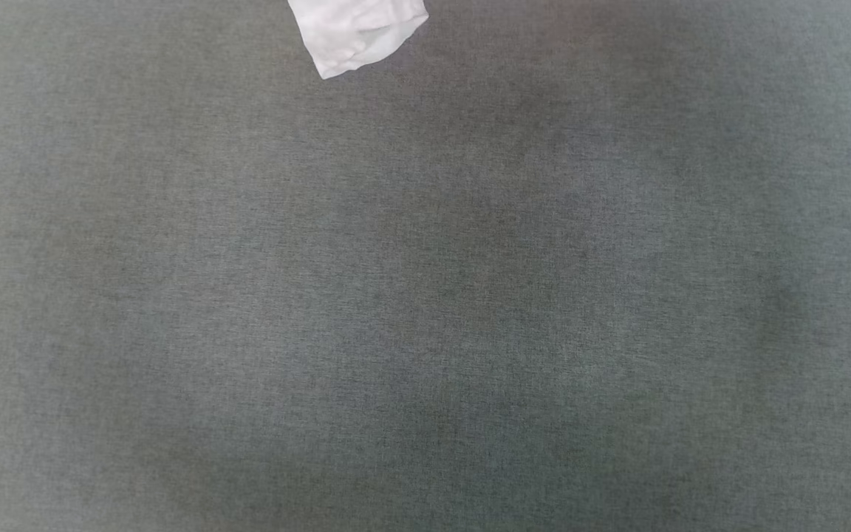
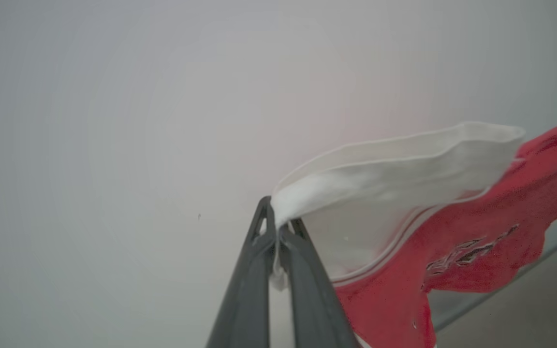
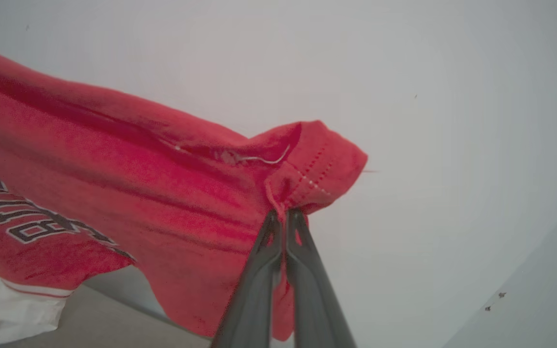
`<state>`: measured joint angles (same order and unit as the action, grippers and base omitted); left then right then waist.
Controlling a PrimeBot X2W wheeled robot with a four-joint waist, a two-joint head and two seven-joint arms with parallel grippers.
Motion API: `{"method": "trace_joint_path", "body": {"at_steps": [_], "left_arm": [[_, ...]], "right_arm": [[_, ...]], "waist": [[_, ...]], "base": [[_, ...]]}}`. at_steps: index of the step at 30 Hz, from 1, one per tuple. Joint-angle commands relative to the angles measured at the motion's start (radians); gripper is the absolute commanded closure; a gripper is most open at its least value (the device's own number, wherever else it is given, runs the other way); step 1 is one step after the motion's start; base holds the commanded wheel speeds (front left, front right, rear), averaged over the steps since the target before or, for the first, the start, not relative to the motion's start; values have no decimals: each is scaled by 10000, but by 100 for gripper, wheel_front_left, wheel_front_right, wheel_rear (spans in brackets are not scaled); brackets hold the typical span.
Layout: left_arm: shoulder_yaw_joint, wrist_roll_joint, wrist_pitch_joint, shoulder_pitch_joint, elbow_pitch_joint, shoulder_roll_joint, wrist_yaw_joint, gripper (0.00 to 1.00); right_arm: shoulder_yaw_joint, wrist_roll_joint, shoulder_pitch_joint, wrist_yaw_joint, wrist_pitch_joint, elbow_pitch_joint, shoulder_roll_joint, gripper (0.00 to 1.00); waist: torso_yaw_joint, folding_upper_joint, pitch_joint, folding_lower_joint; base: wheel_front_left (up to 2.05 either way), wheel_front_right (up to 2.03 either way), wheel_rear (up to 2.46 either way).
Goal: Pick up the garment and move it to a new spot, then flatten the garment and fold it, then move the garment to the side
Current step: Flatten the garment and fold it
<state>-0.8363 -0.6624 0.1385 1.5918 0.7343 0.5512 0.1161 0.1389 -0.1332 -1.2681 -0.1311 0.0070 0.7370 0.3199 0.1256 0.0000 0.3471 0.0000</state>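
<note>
Aloft before a pale wall (image 2: 114, 121), the garment (image 3: 128, 193) hangs stretched between both arms, clear of the table.

- **Garment.** The red body spans from 9 o'clock to the centre of the right wrist view, with the black, white-outlined lettering (image 3: 32, 222) at 9 o'clock. One white sleeve (image 1: 357, 33) dips into the head view at 12 o'clock, over the grey cloth surface (image 1: 425, 310).
- **Right gripper** (image 3: 284, 217). The fingers are clamped together on a stitched red hem corner (image 3: 315, 169), which bunches just above the tips.
- **Left gripper** (image 2: 277, 232). The fingers are pinched on the edge of a white sleeve. The sleeve opening billows toward 3 o'clock, and the red body trails off to 4 o'clock.

**Step in hand (judged).** This looks like the first step: the garment has been picked up and is being carried to a new spot. Flattening and folding are not yet begun.

**Next move (judged).**
- Lower both arms together over the bare grey surface.
- Keep the two grips well apart so the cloth lands taut.
- Let the hanging edge touch down first, then draw the rest out flat.
- One grip is on a sleeve and the other on a hem, so the cloth may land skewed and need a regrasp.
</note>
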Motion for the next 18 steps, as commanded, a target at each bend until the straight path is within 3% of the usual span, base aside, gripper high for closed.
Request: {"method": "trace_joint_path", "body": {"at_steps": [1, 8, 14, 18], "left_arm": [[-185, -160, -191, -454, 49, 88, 66, 100], [-1452, -1811, -1637, -2752, -1219, 842, 130, 100], [-1892, -3326, -2811, -4583, -2498, 1571, 134, 100], [-1973, -4373, -3702, -5907, -3608, 2212, -271, 100]], "right_arm": [[177, -172, 358, 6, 81, 106, 9, 100], [1300, -1605, 2259, 6, 993, 18, 304, 100], [1807, -2721, 3855, 6, 1791, -726, 730, 100], [1996, -3336, 5008, 6, 2245, -1626, 1142, 100]], "waist": [[36, 0, -54, 0], [156, 0, -310, 0], [243, 0, -483, 0], [254, 0, -582, 0]], "base": [[0, 0, 0], [0, 0, 0], [0, 0, 0], [0, 0, 0]]}}
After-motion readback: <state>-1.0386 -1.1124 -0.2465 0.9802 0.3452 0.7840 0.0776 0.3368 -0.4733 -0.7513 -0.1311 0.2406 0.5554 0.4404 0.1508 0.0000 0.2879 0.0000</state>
